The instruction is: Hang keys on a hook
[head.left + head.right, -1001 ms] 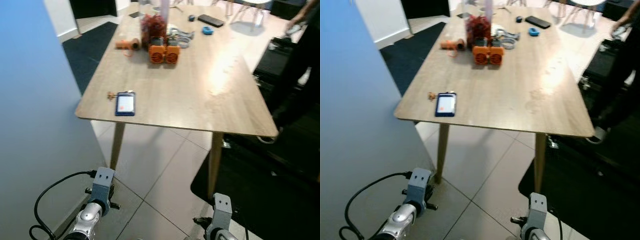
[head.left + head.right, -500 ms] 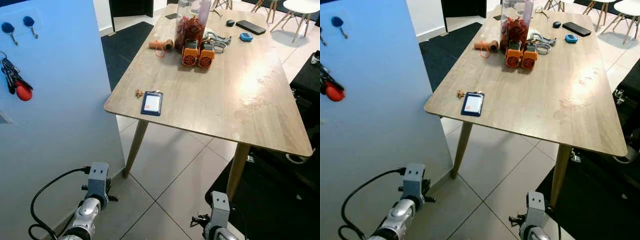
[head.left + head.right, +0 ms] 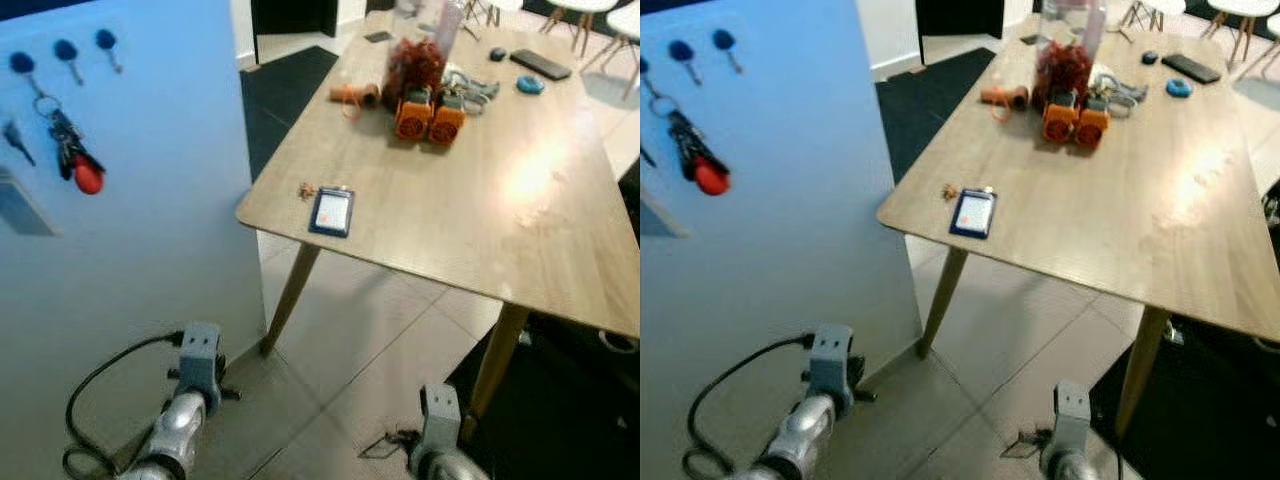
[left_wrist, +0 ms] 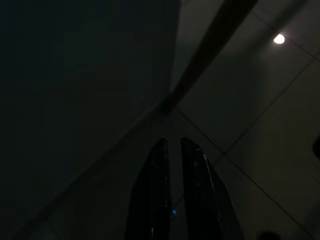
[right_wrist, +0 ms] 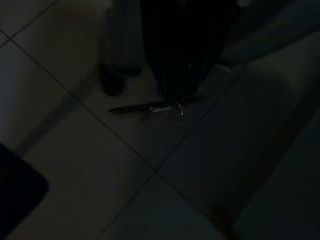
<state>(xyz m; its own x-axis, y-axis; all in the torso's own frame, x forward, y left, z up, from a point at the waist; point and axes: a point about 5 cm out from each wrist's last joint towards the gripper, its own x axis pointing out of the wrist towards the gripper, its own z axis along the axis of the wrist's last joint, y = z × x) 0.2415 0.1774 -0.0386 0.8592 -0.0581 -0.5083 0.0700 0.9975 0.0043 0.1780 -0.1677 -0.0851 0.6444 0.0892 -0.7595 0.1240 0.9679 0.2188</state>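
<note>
Now that the head has turned: the hooks (image 3: 103,40) on the blue wall have come into sight, high and left of both sets of fingers, well apart, so the approach can begin.
Keys (image 5: 167,108): dangling from the clenched fingers of the right gripper (image 5: 180,94), low over the floor.
Left gripper (image 4: 172,145): fingers closed, empty.
Writing: none readable; the card (image 3: 331,211) on the worktop is blurred.

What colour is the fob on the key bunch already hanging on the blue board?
Red. The fob hangs below the dark keys; clearest in the left eye view.
</note>
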